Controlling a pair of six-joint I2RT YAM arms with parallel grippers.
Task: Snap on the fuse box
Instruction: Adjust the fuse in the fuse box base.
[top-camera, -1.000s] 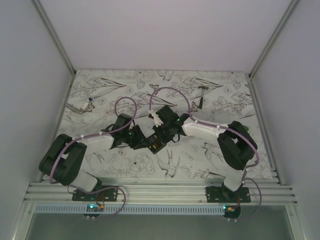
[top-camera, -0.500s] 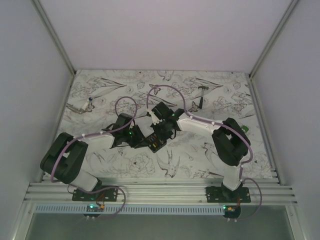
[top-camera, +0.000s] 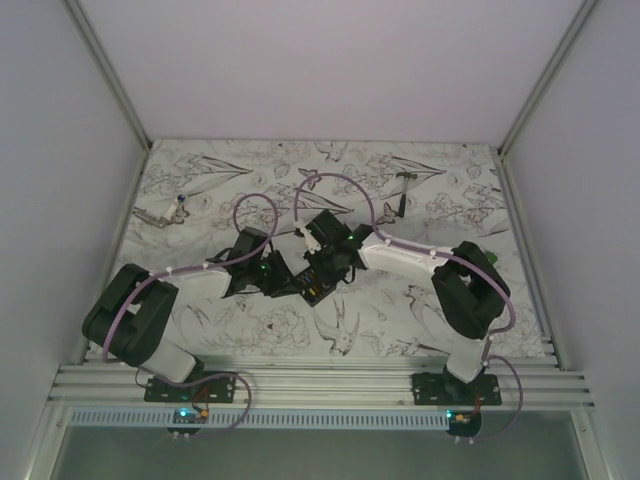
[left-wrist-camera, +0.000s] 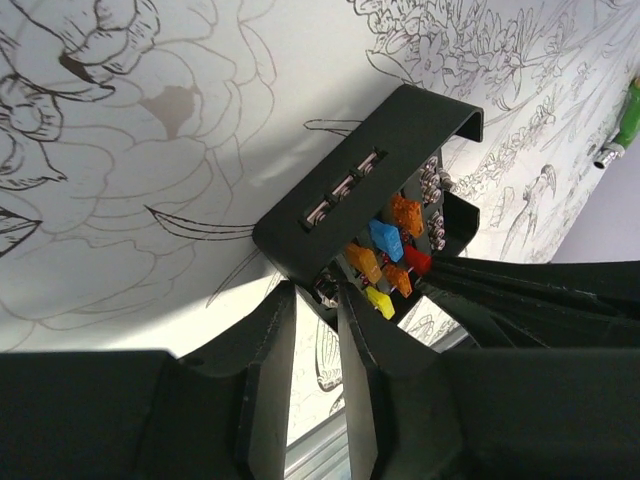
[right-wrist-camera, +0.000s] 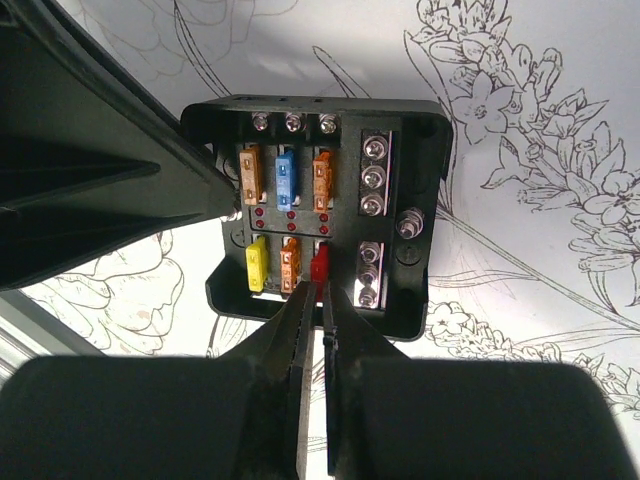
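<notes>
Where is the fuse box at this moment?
In the top view the fuse box is near the middle of the flower-printed table, between the left hand, at its left edge, and the right hand, at its red fuse.

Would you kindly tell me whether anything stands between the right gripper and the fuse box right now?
Nothing visible does. The right gripper has its nearly closed fingertips right at the red fuse on the open face of the fuse box. The left gripper clamps the box's edge from the side, clear of that approach.
</notes>
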